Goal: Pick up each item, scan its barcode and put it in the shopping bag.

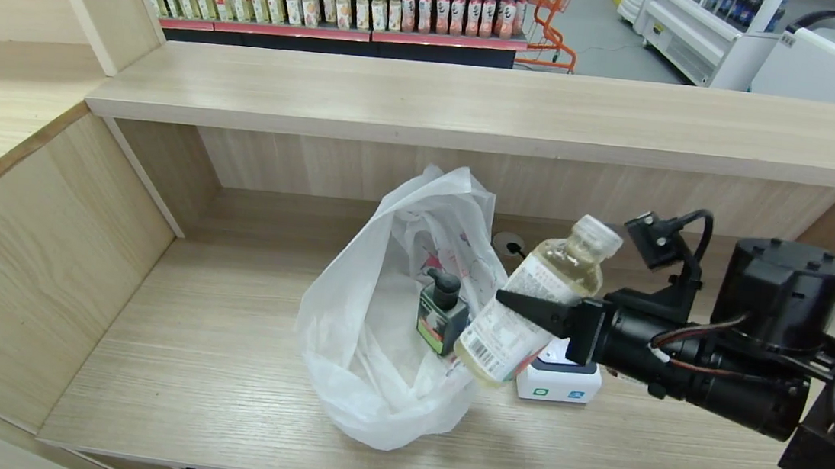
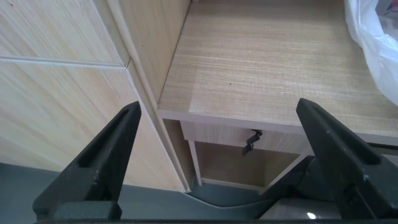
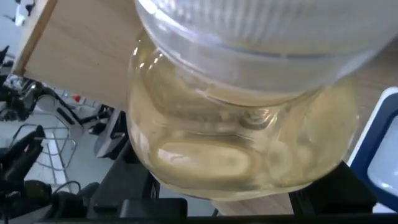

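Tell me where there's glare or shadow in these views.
Head view: soft shadow under the shopping bag on the counter. Right wrist view: bright glare on the bottle near its cap. Left wrist view: the left pincer stands as a dark silhouette.

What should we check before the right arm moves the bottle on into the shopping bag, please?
1. Grip: right gripper shut on the bottle: ok.
2. Scan: barcode read by the scanner beside the bag: cannot tell.
3. Opening: shopping bag mouth gaping toward the bottle: ok.
4. Room: space left inside next to the pump bottle: ok.
5. Other arm: left gripper open, at the table's edge, away from the bag: ok.
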`<state>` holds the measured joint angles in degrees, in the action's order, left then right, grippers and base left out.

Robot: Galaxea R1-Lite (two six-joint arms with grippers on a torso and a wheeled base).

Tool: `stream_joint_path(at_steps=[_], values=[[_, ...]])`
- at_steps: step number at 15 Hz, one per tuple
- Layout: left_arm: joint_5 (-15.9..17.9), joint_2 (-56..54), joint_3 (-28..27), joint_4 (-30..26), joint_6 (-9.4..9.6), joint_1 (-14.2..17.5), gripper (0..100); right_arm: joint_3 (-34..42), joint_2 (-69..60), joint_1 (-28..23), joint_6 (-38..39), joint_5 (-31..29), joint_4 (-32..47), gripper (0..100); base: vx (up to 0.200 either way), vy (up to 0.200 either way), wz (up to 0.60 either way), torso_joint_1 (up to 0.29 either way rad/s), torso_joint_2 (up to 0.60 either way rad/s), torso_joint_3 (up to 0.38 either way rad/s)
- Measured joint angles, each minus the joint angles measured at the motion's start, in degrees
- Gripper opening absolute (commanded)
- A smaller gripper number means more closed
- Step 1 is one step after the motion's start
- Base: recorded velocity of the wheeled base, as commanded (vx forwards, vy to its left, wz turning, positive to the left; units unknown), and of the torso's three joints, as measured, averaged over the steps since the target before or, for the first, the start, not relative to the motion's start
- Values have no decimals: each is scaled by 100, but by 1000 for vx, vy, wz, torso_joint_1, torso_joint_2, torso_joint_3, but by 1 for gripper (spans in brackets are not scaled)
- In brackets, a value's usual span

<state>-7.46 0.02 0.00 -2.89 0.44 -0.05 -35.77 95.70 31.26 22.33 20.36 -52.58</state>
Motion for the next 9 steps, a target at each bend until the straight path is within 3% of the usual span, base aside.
stream_joint_path(at_steps=[6, 9], values=[[0, 0, 0, 0, 0, -2, 100, 664, 931, 283, -674, 20, -2011, 0, 0, 0, 0, 0, 0, 0], [2, 0, 0, 0, 0, -2, 100, 788, 1412, 291, -1142, 20, -2539, 0, 0, 0, 0, 0, 0, 0]])
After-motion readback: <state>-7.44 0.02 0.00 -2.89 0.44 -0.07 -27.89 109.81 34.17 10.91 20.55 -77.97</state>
